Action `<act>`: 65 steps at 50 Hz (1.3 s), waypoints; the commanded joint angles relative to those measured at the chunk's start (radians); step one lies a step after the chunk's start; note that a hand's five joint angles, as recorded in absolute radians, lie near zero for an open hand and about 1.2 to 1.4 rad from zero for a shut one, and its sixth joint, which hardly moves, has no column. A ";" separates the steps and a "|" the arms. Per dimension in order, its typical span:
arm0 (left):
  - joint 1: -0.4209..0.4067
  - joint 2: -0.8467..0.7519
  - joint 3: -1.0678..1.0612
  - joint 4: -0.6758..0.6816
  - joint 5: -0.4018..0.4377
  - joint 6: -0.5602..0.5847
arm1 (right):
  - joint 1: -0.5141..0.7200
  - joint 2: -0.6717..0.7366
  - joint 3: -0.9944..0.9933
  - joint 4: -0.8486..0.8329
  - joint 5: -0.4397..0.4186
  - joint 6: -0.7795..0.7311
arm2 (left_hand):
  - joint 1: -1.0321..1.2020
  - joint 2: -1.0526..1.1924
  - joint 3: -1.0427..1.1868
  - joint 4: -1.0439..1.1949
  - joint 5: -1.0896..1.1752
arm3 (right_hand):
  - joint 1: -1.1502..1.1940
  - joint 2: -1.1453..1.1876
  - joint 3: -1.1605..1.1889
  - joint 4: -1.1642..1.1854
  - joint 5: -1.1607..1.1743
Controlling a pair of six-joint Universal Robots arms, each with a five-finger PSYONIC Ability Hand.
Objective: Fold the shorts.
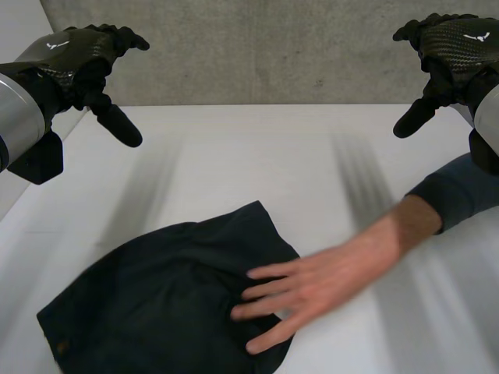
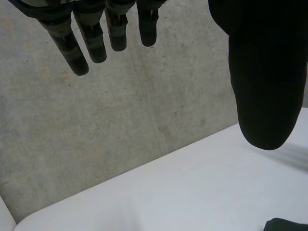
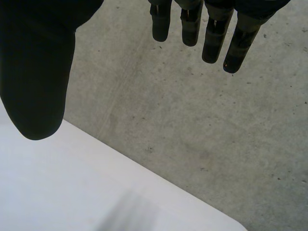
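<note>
Dark navy shorts (image 1: 156, 304) lie crumpled on the white table (image 1: 257, 156) near its front edge, left of centre. A person's hand (image 1: 320, 284) rests on the shorts' right edge, the forearm in a blue sleeve coming in from the right. My left hand (image 1: 86, 58) hangs high above the table's far left, open, fingers (image 2: 91, 33) straight and thumb (image 2: 264, 82) apart, holding nothing. My right hand (image 1: 452, 47) hangs high at the far right, also open and empty, with fingers (image 3: 211, 29) straight and thumb (image 3: 36, 72) apart. A corner of the shorts (image 2: 286, 225) shows in the left wrist view.
A grey concrete wall (image 1: 265, 47) stands behind the table's far edge. The person's forearm (image 1: 437, 206) crosses the table's right side below my right hand. Bare white table lies between the shorts and the wall.
</note>
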 commanded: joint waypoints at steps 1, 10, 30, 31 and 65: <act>-0.001 -0.011 0.000 0.000 0.001 0.004 | 0.002 0.004 0.002 0.000 -0.001 -0.001 | -0.015 -0.025 -0.038 -0.029 -0.045 | 0.037 -0.024 -0.040 -0.066 -0.055; -0.001 -0.037 -0.001 0.003 -0.001 0.006 | 0.005 0.013 0.028 -0.013 -0.046 -0.076 | -0.015 -0.025 -0.038 -0.029 -0.045 | 0.037 -0.024 -0.040 -0.066 -0.055; -0.003 -0.071 -0.012 0.007 0.001 0.006 | 0.290 0.378 0.219 -0.092 -0.388 -0.433 | -0.015 -0.025 -0.038 -0.029 -0.045 | 0.037 -0.024 -0.040 -0.066 -0.055; -0.003 -0.073 -0.013 0.011 0.001 0.004 | 0.307 0.422 0.218 -0.141 -0.380 -0.433 | -0.015 -0.025 -0.038 -0.029 -0.045 | 0.037 -0.024 -0.040 -0.066 -0.055; -0.038 -0.074 -0.059 0.043 -0.004 0.006 | 0.111 0.620 -0.191 -0.425 0.308 -0.515 | -0.005 -0.015 -0.029 -0.019 -0.036 | 0.767 0.706 0.690 0.663 0.674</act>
